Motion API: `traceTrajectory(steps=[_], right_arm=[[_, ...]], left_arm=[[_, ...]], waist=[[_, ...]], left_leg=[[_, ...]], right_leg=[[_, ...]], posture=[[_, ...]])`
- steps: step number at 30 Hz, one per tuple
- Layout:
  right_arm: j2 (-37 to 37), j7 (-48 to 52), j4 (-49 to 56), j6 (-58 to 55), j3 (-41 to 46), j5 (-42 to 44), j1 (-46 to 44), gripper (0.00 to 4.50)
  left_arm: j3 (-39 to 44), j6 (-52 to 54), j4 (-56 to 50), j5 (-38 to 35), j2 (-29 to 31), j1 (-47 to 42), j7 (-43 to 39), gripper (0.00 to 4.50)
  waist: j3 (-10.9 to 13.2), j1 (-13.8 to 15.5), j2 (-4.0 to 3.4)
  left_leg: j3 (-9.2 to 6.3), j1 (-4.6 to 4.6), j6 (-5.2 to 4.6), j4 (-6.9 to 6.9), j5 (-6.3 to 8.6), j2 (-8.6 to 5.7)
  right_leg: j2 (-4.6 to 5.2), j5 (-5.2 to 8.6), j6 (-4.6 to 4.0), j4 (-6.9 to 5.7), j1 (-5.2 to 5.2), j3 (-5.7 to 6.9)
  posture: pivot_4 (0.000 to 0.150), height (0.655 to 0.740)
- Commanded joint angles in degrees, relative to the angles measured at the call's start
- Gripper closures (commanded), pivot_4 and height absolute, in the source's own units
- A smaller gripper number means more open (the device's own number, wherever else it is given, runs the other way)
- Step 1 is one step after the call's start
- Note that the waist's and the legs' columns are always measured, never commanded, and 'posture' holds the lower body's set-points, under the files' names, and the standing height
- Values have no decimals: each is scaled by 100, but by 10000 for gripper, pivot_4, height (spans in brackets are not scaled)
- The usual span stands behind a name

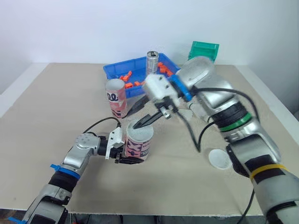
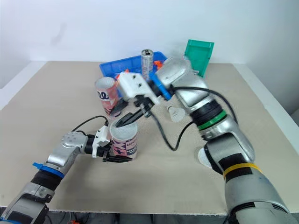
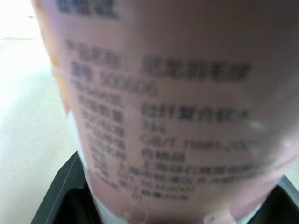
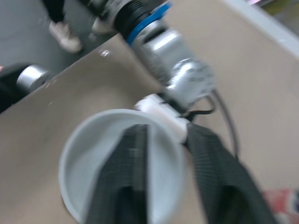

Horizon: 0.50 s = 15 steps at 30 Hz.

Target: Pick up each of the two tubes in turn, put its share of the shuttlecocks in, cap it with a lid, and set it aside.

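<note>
A pink tube [image 1: 139, 145] stands upright on the table, and my left gripper [image 1: 131, 153] is shut on its lower part from the left. In the left wrist view the tube's printed label [image 3: 163, 116] sits close between the black fingers [image 3: 60, 191]. My right gripper [image 1: 138, 124] reaches down from the right to the tube's open mouth [image 4: 117, 163]. Its fingers stand apart, one inside the rim and one outside. A second pink tube [image 1: 116, 97] stands behind, near the blue bin. One white shuttlecock [image 2: 176, 113] lies under my right forearm. A white lid [image 1: 219, 158] lies to the right.
A blue bin [image 1: 117, 71] with orange pieces and a metal can [image 1: 153, 62] stands at the back of the table. A green bin [image 1: 203, 50] is behind my right arm. Bare tabletop lies to the far left and along the front edge.
</note>
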State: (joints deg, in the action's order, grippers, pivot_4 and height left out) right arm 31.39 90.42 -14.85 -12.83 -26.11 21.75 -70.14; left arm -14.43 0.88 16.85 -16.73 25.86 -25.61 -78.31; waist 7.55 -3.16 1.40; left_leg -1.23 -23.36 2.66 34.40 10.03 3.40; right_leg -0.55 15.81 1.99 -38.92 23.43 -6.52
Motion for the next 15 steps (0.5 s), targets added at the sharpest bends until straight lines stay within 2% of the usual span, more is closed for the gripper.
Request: traceTrajectory(steps=[1,3,9,14,15], right_arm=[[527,56,720,-905,880,673,373,10877],[736,-115,1092,-1245,1150,858,655,1021],[1357,-925,2415,-2072,1993,1218,1997,397],[1683,-1643,3151,-2271,2263,1010,3427,397],[1657,-1838,3285,-2213,2257,917,3642,0]], left_arm=[[-85,60,428,360,79,147,208,16566],[-58,30,424,333,77,154,204,16566],[-1,-151,429,321,79,161,172,16566],[85,-289,382,253,124,169,109,16566],[124,-293,368,211,139,166,100,10865]], waist=[[9,41,5],[17,41,-4],[58,39,-29],[80,38,-14],[91,32,-17]], left_leg=[[-3,-4,-1,0,4,0],[1,-2,-3,0,11,-1],[-3,3,-4,5,11,0],[-2,3,-3,10,11,-5],[-1,2,-3,9,11,-5]], right_leg=[[0,2,1,9,-3,1],[0,4,2,13,-5,-2],[-2,3,3,12,-6,1],[-1,-1,10,14,-9,-4],[-1,-1,10,15,-7,-4]], posture=[[1500,7400],[1500,7400],[1500,7400],[1500,7400],[1500,7400]])
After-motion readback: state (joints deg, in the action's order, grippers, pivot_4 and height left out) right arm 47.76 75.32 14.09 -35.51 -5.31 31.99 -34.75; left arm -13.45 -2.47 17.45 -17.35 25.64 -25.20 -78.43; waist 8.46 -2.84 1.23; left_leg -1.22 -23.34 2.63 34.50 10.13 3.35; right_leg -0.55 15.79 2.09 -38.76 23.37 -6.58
